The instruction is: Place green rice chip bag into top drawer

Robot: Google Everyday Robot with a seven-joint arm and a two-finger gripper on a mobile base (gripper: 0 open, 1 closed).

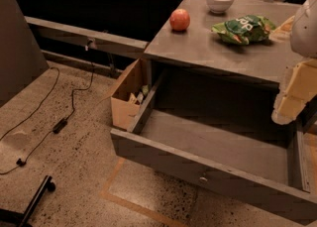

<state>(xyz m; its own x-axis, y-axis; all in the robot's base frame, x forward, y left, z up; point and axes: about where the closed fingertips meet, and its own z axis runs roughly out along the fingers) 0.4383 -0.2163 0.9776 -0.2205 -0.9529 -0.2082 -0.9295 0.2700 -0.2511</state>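
Note:
The green rice chip bag lies crinkled on the grey counter top, toward its back right. The top drawer is pulled wide open below the counter, with nothing in its shallow grey inside and a small round knob on its front panel. My gripper hangs at the right edge of the view, pale yellow under a white arm part. It is in front of the counter's right end and above the drawer's right side. It is apart from the bag and holds nothing that I can see.
A red apple and a white bowl stand on the counter left of the bag. A brown cardboard box sits on the floor at the drawer's left. Black cables and a chair base lie on the floor at left.

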